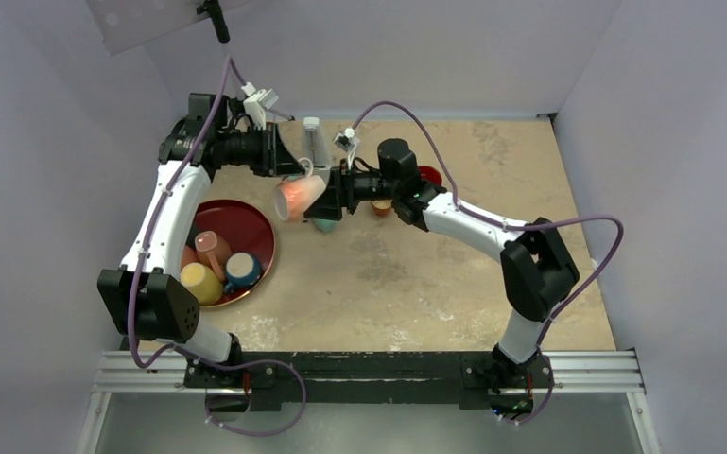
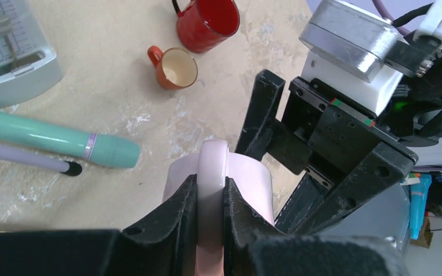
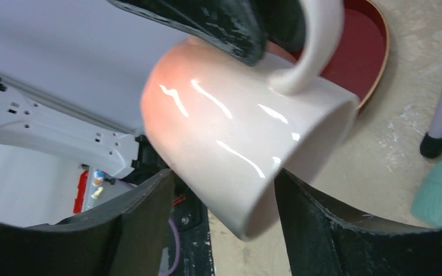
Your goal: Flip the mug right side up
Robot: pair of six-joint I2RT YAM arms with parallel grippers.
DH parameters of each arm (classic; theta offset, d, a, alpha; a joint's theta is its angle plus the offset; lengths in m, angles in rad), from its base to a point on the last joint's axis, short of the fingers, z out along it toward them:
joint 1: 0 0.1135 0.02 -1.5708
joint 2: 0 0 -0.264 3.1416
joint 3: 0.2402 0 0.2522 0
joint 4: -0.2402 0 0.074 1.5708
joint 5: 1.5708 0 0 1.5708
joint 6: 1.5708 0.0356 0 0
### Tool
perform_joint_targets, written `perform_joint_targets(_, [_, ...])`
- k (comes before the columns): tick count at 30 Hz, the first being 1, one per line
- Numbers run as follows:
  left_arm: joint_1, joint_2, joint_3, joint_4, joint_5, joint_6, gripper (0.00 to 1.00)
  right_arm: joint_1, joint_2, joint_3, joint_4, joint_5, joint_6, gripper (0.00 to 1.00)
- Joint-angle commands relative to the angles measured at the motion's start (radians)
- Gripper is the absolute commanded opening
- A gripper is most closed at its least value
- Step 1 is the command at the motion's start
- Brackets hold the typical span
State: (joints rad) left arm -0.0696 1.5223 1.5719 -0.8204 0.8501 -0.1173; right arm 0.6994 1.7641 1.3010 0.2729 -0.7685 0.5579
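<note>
The mug [image 1: 298, 196] hangs in the air over the far-left part of the bench [image 1: 435, 274], just past the right rim of the red tray [image 1: 263, 225], near its far end, and touches no surface.

The left hand [image 2: 211, 198] is pressed together on the mug handle [image 2: 212, 172] and carries the load from above.

The mug's long axis is tilted. The closed base is raised and turned toward the left edge of the bench. The mouth slants down toward the bench top, so the mug is not yet upright.

The right hand [image 3: 224, 184] reaches in from the right, across that axis. Its fingers [image 3: 149, 224] are spread wide, one on each side of the mug body [image 3: 235, 144]. Whether the pads bear on the wall cannot be told.

Both hands are at the mug. Judged from this layout, the coming rotation depends on the right hand closing squarely across the body, so that the mouth can swing upward.
</note>
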Motion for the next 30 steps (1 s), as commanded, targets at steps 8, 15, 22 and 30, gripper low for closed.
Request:
perform_joint_targets(8, [-0.019, -0.027, 0.011, 0.107, 0.102, -0.084, 0.74, -0.029, -0.085, 0.079, -0.062, 0.111, -0.019, 0.0])
perform_joint_targets(15, [-0.009, -0.014, 0.192, -0.163, -0.159, 0.157, 1.0, -0.143, -0.169, 0.231, -0.576, 0.628, -0.201, 0.0])
perform_joint_targets(22, [-0.01, 0.005, 0.208, -0.434, -0.42, 0.444, 1.0, -0.44, -0.193, 0.267, -0.887, 0.974, -0.301, 0.0])
perform_joint_targets(30, [-0.01, -0.034, -0.015, -0.513, -0.7, 0.623, 0.92, -0.693, -0.044, 0.208, -0.87, 0.935, -0.398, 0.0])
